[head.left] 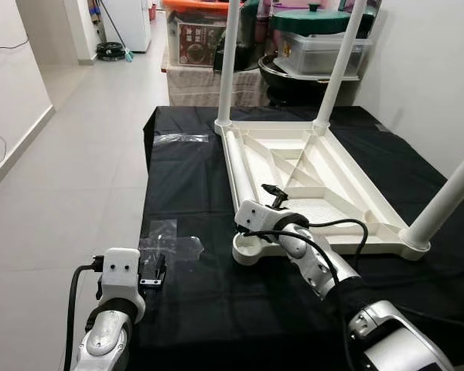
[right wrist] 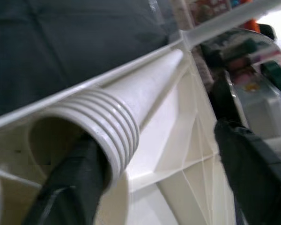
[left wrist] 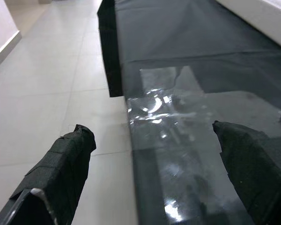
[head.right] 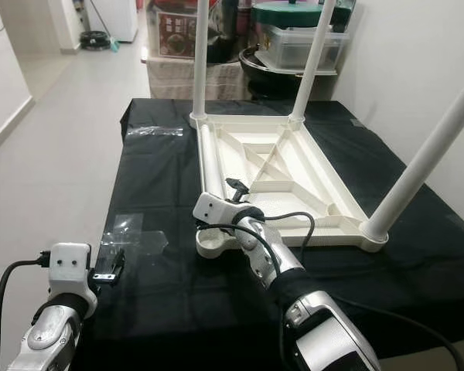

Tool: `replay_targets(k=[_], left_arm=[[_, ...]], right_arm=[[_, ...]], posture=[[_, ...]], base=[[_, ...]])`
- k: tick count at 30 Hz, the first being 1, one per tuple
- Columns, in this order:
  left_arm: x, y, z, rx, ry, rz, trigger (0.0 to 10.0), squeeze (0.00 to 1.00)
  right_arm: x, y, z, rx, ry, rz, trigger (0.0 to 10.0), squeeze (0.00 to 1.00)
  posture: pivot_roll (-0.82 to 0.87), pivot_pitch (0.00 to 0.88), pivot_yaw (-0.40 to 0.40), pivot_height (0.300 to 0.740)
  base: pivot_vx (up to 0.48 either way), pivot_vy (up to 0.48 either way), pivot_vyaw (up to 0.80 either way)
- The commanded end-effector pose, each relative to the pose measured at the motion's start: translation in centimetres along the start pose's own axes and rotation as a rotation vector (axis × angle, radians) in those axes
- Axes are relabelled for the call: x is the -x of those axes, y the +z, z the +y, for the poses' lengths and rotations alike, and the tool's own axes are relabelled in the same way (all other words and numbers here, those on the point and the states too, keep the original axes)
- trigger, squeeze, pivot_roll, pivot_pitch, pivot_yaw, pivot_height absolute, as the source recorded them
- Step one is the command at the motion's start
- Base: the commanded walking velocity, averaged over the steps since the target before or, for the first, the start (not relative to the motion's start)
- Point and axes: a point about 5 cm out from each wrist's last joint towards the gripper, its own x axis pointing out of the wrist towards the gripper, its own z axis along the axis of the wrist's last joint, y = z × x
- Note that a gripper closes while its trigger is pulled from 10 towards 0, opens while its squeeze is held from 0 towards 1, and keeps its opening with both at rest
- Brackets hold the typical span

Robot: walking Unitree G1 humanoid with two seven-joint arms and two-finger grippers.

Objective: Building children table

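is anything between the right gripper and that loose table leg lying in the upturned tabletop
Nothing visible. The right gripper is open and already has one finger in the threaded end of the loose leg, which lies along the tabletop edge beside the empty corner socket.

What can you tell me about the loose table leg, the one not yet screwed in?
The loose leg is a cream-white plastic tube, tapering along its length, with a ribbed, threaded open end. It lies flat inside the upturned tabletop, along the long edge on the robot's left, threaded end near the empty corner socket. The right gripper is at that end, fingers open, one in the leg's open mouth and the other outside the leg. Three other legs stand upright in their sockets.
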Motion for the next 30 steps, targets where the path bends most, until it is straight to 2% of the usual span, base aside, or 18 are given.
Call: replay_targets(k=[1, 7, 14, 15, 17, 21, 22, 23, 24, 25, 27, 28, 29, 30], left_arm=[[0.1, -0.5, 0.1, -0.019, 0.005, 0.017, 10.0, 0.0], [-0.2, -0.3, 0.0, -0.022, -0.003, 0.015, 10.0, 0.0], [-0.3, -0.3, 0.0, -0.024, -0.004, 0.012, 10.0, 0.0], [-0.4, -0.2, 0.0, -0.026, -0.002, 0.011, 10.0, 0.0], [-0.4, -0.2, 0.1, -0.026, -0.001, 0.011, 10.0, 0.0], [-0.4, -0.2, 0.1, -0.027, 0.001, 0.011, 10.0, 0.0], [-0.4, -0.2, 0.1, -0.028, 0.002, 0.011, 10.0, 0.0], [-0.4, -0.2, 0.1, -0.028, 0.002, 0.011, 10.0, 0.0], [-0.4, -0.2, 0.1, -0.028, 0.002, 0.009, 10.0, 0.0], [-0.4, -0.2, 0.1, -0.028, 0.002, 0.009, 10.0, 0.0], [-0.5, 0.0, 0.1, -0.02, -0.012, -0.001, 10.0, 0.0], [-0.5, 0.0, 0.1, -0.02, -0.012, -0.001, 10.0, 0.0], [-0.6, 0.2, 0.1, -0.02, -0.02, -0.009, 10.0, 0.0], [-0.6, 0.2, 0.1, -0.02, -0.02, -0.009, 10.0, 0.0]], right_arm=[[0.1, -0.7, -1.8, -0.049, -0.117, 0.001, 0.0, 0.0], [0.3, -1.3, -2.8, -0.066, -0.197, 0.023, 0.0, 0.0], [0.4, -1.2, -2.3, -0.1, -0.187, 0.011, 0.0, 0.0], [0.3, -0.6, -1.7, -0.145, -0.163, -0.03, 0.0, 0.0], [0.3, -0.2, -1.5, -0.175, -0.153, -0.051, 0.0, 0.0], [0.2, 0.1, -1.3, -0.192, -0.147, -0.069, 0.0, 0.0], [0.1, 0.3, -1.4, -0.231, -0.151, -0.074, 0.0, 0.0], [0.1, 0.3, -1.4, -0.231, -0.151, -0.074, 0.0, 0.0], [0.1, 0.3, -1.8, -0.299, -0.169, -0.081, 0.0, 0.0], [0.1, 0.3, -1.8, -0.299, -0.169, -0.081, 0.0, 0.0], [0.5, 0.6, -3.7, -0.458, -0.211, -0.163, 0.0, 0.0], [0.5, 0.6, -3.7, -0.458, -0.211, -0.163, 0.0, 0.0], [0.9, 0.2, -5.2, -0.469, -0.243, -0.196, 0.0, 0.0], [0.9, 0.2, -5.2, -0.469, -0.243, -0.196, 0.0, 0.0]], posture=[[0.12, 0.0, -0.097, 0.74], [0.12, 0.0, -0.088, 0.74], [0.12, 0.0, -0.09, 0.74], [0.12, 0.0, -0.094, 0.74], [0.12, 0.0, -0.094, 0.74], [0.12, 0.0, -0.094, 0.74], [0.13, 0.0, -0.096, 0.74], [0.13, 0.0, -0.096, 0.74], [0.12, 0.0, -0.095, 0.74], [0.12, 0.0, -0.095, 0.74], [0.12, 0.0, -0.09, 0.74], [0.12, 0.0, -0.09, 0.74], [0.13, 0.0, -0.089, 0.74], [0.13, 0.0, -0.089, 0.74]], base=[[0.0, 0.0, 0.0], [0.0, 0.0, 0.0], [0.0, 0.0, 0.0], [0.0, 0.0, 0.0], [0.0, 0.0, 0.0], [0.0, 0.0, 0.0], [0.0, 0.0, 0.0], [0.0, 0.0, 0.0], [0.0, 0.0, 0.0], [0.0, 0.0, 0.0], [0.0, 0.0, 0.0], [0.0, 0.0, 0.0], [0.0, 0.0, 0.0], [0.0, 0.0, 0.0]])
